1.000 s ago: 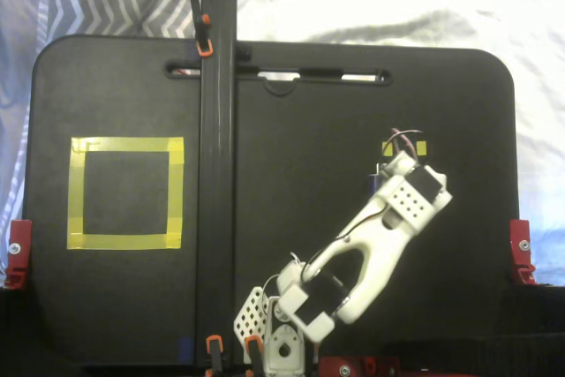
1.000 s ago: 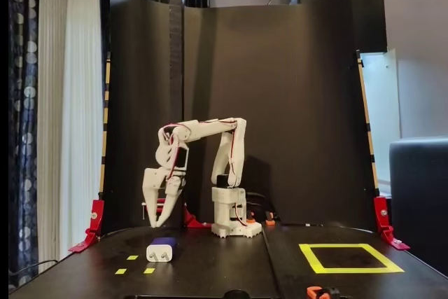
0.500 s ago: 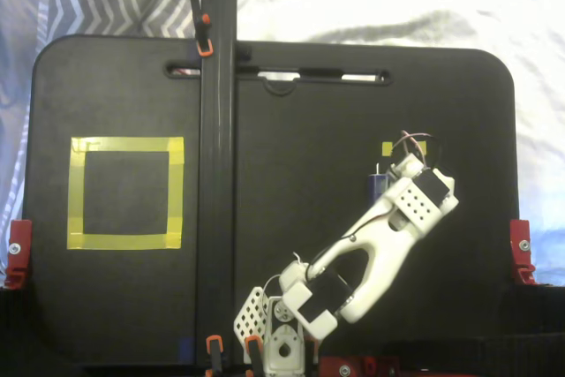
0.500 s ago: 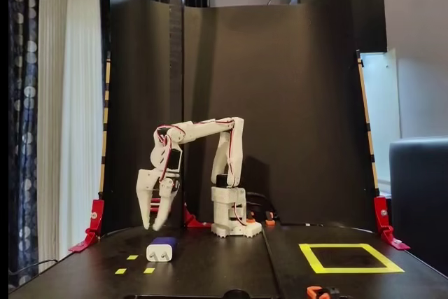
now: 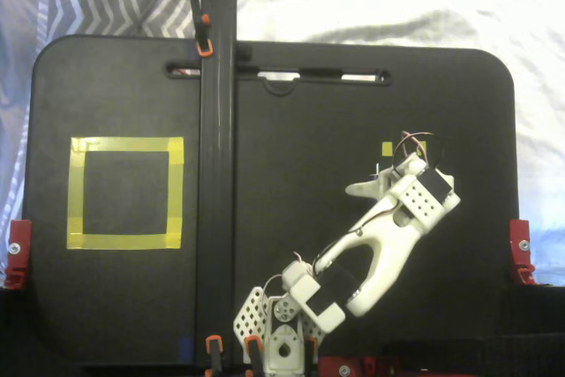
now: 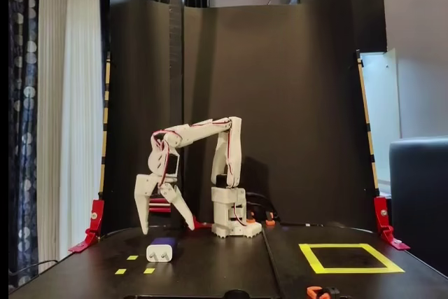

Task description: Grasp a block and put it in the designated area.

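White plastic arm reaches over the black table (image 5: 291, 130) in the top-down fixed view, and its fingers (image 5: 381, 181) now stand wide apart where half a second ago they were narrow; they hide the block here, beside a small yellow tape square (image 5: 387, 148). The designated area (image 5: 126, 192), a yellow tape outline, lies well apart at the left, past the flat black bar (image 5: 217, 130). From the front fixed view, the fingers (image 6: 168, 227) have spread into a wide fork, empty, hanging above the navy block (image 6: 161, 249), which rests on the table near three tape squares. The grasp looks ready to begin; descent should follow.
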`<state>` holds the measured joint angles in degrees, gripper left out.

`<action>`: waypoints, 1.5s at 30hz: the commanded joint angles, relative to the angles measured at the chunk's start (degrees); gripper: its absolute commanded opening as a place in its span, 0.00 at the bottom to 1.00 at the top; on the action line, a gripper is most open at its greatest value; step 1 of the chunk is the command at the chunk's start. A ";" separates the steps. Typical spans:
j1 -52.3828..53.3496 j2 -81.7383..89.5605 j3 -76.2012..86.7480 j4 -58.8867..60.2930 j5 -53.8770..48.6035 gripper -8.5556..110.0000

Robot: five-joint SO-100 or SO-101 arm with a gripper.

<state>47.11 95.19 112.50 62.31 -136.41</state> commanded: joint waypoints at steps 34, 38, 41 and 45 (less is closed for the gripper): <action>0.00 -11.07 1.05 -9.93 -1.49 0.37; -0.18 -10.99 2.72 -11.43 -1.49 0.31; -0.26 -10.99 3.34 -11.95 -1.49 0.28; -0.35 -10.90 3.60 -12.13 -1.49 0.27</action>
<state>46.93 84.55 115.66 50.98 -137.46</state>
